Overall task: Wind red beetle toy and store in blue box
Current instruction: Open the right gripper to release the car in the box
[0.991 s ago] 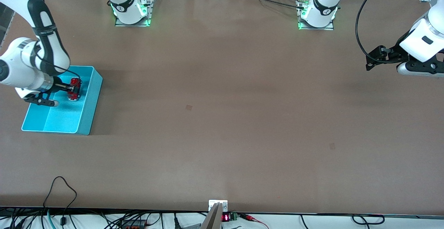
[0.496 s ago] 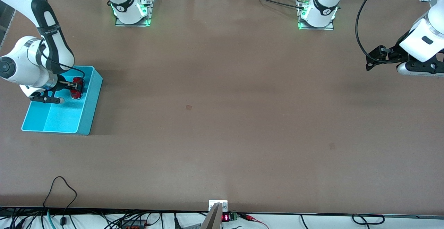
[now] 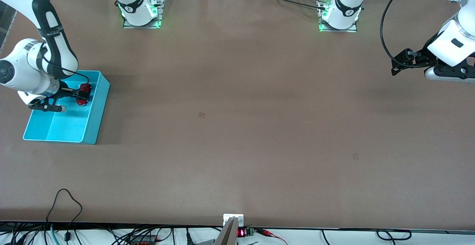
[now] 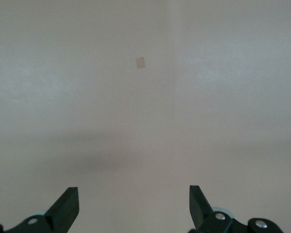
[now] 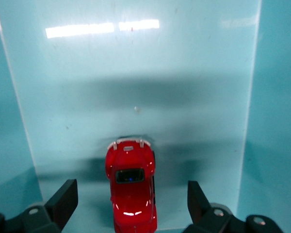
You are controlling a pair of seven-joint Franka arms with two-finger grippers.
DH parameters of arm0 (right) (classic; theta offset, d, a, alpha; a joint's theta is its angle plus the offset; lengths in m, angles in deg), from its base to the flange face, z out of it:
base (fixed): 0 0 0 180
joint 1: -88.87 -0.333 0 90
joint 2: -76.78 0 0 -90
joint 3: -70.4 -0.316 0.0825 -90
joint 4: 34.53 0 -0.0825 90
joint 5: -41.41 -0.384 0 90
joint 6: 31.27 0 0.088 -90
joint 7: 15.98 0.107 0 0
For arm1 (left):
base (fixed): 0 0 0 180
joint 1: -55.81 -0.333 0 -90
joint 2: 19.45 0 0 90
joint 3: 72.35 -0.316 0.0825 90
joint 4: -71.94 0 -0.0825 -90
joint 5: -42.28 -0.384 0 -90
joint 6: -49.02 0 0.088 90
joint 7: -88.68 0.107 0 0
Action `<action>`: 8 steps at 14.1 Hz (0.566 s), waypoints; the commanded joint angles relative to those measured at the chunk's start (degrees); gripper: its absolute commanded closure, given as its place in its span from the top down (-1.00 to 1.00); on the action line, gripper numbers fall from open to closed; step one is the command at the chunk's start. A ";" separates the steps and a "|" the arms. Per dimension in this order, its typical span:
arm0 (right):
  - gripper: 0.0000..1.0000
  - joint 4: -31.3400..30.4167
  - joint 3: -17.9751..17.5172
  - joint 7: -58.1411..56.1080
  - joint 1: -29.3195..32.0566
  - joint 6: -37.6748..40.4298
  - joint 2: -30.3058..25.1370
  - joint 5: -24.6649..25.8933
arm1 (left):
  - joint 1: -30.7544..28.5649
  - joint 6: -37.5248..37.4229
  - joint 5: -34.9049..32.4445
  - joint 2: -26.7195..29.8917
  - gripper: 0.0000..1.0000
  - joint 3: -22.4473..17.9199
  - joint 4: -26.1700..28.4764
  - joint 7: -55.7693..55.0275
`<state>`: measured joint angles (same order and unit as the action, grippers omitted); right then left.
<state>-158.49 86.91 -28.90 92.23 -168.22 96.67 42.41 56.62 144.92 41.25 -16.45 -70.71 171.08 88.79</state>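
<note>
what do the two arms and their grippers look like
Both arms are glossy white with black joint bands; a thin black cable loops along each. The right gripper and left gripper are matte black, their jaws wedge-shaped with small silver screws at the base. Green lights glow at both bases.

Both Franka arms have glossy white rounded shells with black bands at the joints, and each base (image 3: 140, 9) sits on a metal plate lit by a green glow. A thin black cable (image 3: 386, 26) loops along the left arm, and another runs down the right arm's forearm. Each end effector has black angular fingers (image 5: 63, 199) on a black bracket with small silver screws (image 4: 33, 221).
</note>
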 commanded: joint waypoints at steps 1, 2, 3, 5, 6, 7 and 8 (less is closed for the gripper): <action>1.00 5.28 0.11 -0.70 -0.28 9.82 -4.50 0.32 | 0.25 -1.33 0.94 -0.98 1.00 -0.23 -1.93 -0.02; 1.00 8.70 0.02 -0.70 -0.28 14.82 -5.12 0.32 | 0.25 -1.33 0.94 -0.98 1.00 -0.23 -1.93 -0.02; 1.00 11.87 -0.07 -0.70 -0.37 19.48 -6.08 0.23 | 0.25 -1.33 0.94 -0.98 1.00 -0.23 -1.93 -0.02; 1.00 17.59 -0.25 -0.79 -0.46 27.22 -8.45 0.06 | 0.25 -1.33 0.94 -0.98 1.00 -0.23 -1.93 -0.02; 1.00 20.14 -0.42 -0.96 -0.46 30.48 -9.86 -0.12 | 0.25 -1.33 0.94 -0.98 1.00 -0.23 -1.93 -0.02; 1.00 22.34 -1.55 -0.96 -0.46 33.47 -11.26 -0.12 | 0.25 -1.33 0.94 -0.98 1.00 -0.23 -1.93 -0.02; 1.00 24.80 -3.22 -0.70 -0.37 36.63 -12.93 -0.12 | 0.25 -1.33 0.94 -0.98 1.00 -0.23 -1.93 -0.02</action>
<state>-137.94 86.00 -29.26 91.77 -137.35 86.27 42.38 56.62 144.92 41.25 -16.45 -70.71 171.07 88.79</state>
